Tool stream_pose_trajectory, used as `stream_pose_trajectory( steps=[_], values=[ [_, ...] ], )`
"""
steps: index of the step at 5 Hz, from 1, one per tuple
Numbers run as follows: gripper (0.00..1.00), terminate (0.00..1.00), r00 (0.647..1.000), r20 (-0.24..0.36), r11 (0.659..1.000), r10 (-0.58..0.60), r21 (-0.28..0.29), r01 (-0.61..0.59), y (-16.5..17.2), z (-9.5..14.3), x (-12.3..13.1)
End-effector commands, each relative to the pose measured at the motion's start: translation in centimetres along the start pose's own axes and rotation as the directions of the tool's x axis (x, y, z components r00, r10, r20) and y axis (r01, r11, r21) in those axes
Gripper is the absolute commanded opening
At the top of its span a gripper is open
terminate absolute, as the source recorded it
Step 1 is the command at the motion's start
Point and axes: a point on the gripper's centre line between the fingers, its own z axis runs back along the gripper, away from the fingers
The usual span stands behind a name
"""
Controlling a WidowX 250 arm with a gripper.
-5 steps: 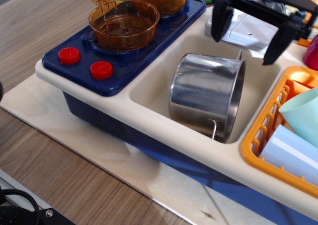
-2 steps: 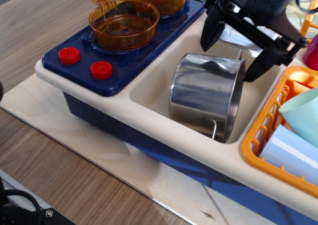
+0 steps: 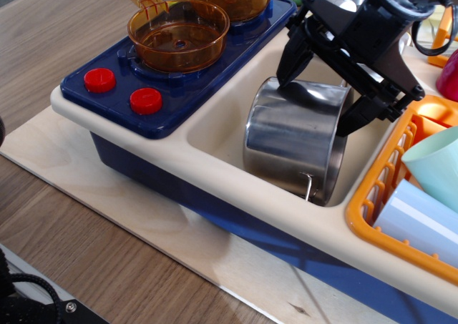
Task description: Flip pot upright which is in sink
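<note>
The shiny steel pot [image 3: 290, 141] lies on its side in the cream sink [image 3: 215, 124], its open rim facing right and a wire handle at its lower rim. My black gripper [image 3: 318, 99] is open and tilted. Its left finger [image 3: 290, 56] touches or nearly touches the pot's upper far wall. Its right finger [image 3: 358, 113] sits by the pot's rim on the right. The jaws straddle the pot's upper far part and hold nothing.
Two translucent orange pans [image 3: 179, 31] stand on the blue stove top at the left, with red knobs [image 3: 145, 100] in front. An orange dish rack [image 3: 401, 188] with pale cups stands right of the sink. The unit rests on a plywood board [image 3: 107, 188].
The gripper has come down and leftward from above the sink's back edge, tilting, until its open fingers reach the pot's upper part. The pot has not moved.
</note>
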Motion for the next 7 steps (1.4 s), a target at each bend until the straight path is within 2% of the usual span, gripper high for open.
stream_pose_trajectory(
  steps=[1,2,3,4,5,6,7],
  values=[
    [0.0,0.0,0.999,0.05,0.998,0.007,-0.06,-0.004,2.1,-0.1,0.2],
    [0.0,0.0,0.999,0.027,0.997,-0.022,-0.079,0.024,3.3,-0.2,0.0],
    [0.0,0.0,0.998,0.053,0.995,-0.015,-0.102,0.02,4.1,-0.8,-0.5],
    [0.0,0.0,0.994,0.098,0.978,0.04,-0.206,-0.019,4.6,-1.0,-1.0],
    [1.0,0.0,0.984,0.179,0.964,0.015,-0.263,0.034,4.8,-1.6,-1.1],
    [1.0,0.0,0.984,0.179,0.964,0.015,-0.263,0.034,4.8,-1.6,-1.1],
    [1.0,1.0,0.984,0.179,0.964,0.015,-0.263,0.034,4.8,-1.6,-1.1]
  ],
)
